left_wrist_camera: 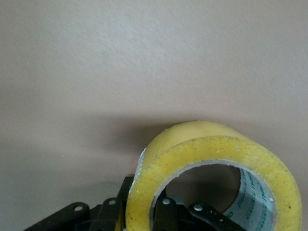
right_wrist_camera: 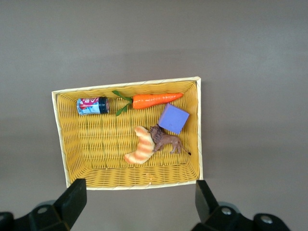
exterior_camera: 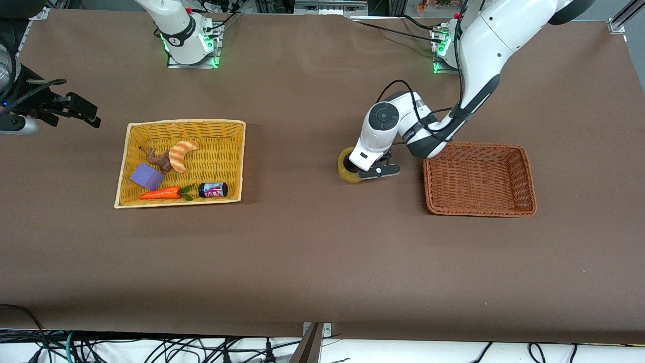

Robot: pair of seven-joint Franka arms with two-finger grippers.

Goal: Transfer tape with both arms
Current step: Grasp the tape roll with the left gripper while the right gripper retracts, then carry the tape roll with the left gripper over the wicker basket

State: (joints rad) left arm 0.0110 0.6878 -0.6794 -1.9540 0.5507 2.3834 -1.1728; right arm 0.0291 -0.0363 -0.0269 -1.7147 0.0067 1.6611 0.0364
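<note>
The translucent yellowish roll of packing tape with a grey inner core [exterior_camera: 347, 166] is lying flat on the brown table cover [exterior_camera: 312, 252], between the two baskets and closer to the brown one. The left arm's black two-finger gripper [exterior_camera: 374, 171] is reaching down onto it, and in the left wrist view the roll [left_wrist_camera: 211, 168] is sitting right at the fingers [left_wrist_camera: 166, 211], one finger lying inside the core and the other against the outer face, so the jaws are pinching the ring's wall.

The right arm's black two-finger gripper [right_wrist_camera: 137, 204] is waiting high over the table at the right arm's end, above the yellow basket, with its fingers spread wide apart and holding nothing.

The shallow yellow woven basket [exterior_camera: 232, 151] is holding an orange-striped croissant-shaped toy [exterior_camera: 181, 154], a small brown animal figure [exterior_camera: 159, 161] touching that toy, a purple cube [exterior_camera: 146, 176], an orange toy carrot with green leaves [exterior_camera: 162, 193] and a small dark can with a pink label [exterior_camera: 212, 189] lying on its side. The reddish-brown woven basket [exterior_camera: 524, 166] is lying just beside the left gripper, toward the left arm's end of the table.
</note>
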